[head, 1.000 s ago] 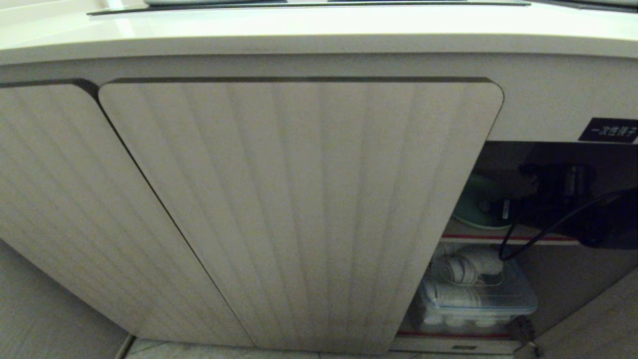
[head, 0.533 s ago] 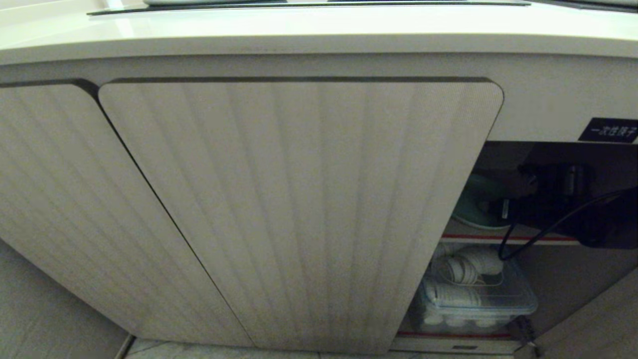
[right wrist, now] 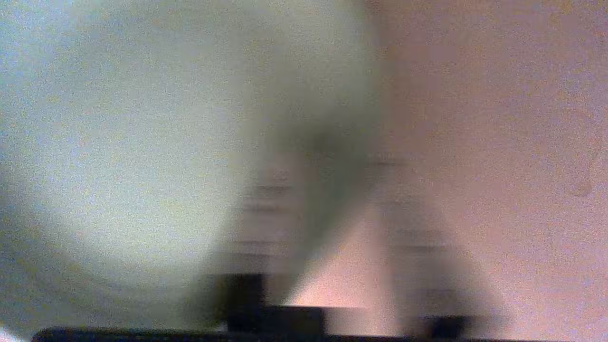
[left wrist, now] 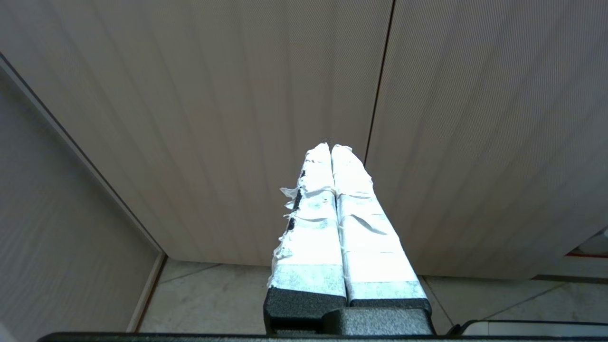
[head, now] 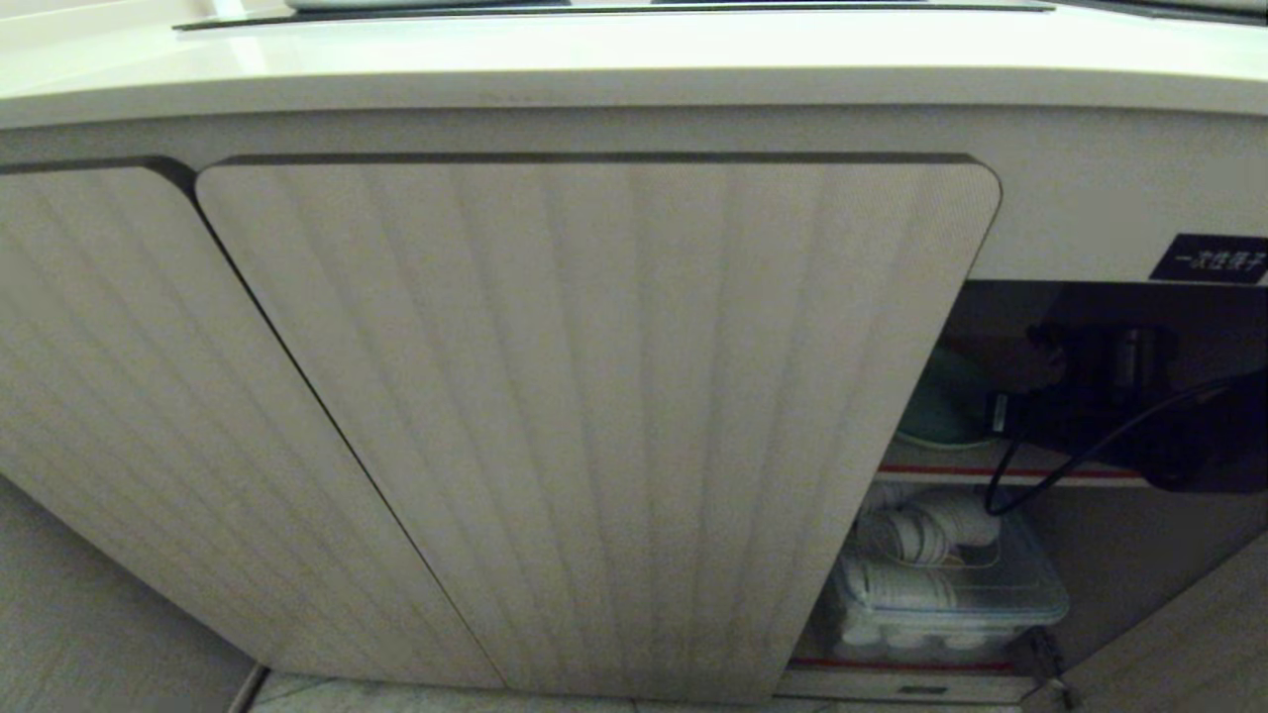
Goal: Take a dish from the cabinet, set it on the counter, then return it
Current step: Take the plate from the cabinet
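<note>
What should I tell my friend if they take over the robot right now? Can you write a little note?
Left gripper: jaws shut, empty, parked low in front of the closed doors.
Right gripper: inside the open right side of the cabinet, at the rim of the dish. I can't tell if it has hold of it.
Dish: on the upper red-edged shelf, inside the cabinet.
Done: the arm has reached the dish.
Left: take it out, set it on the counter, then return it.
</note>
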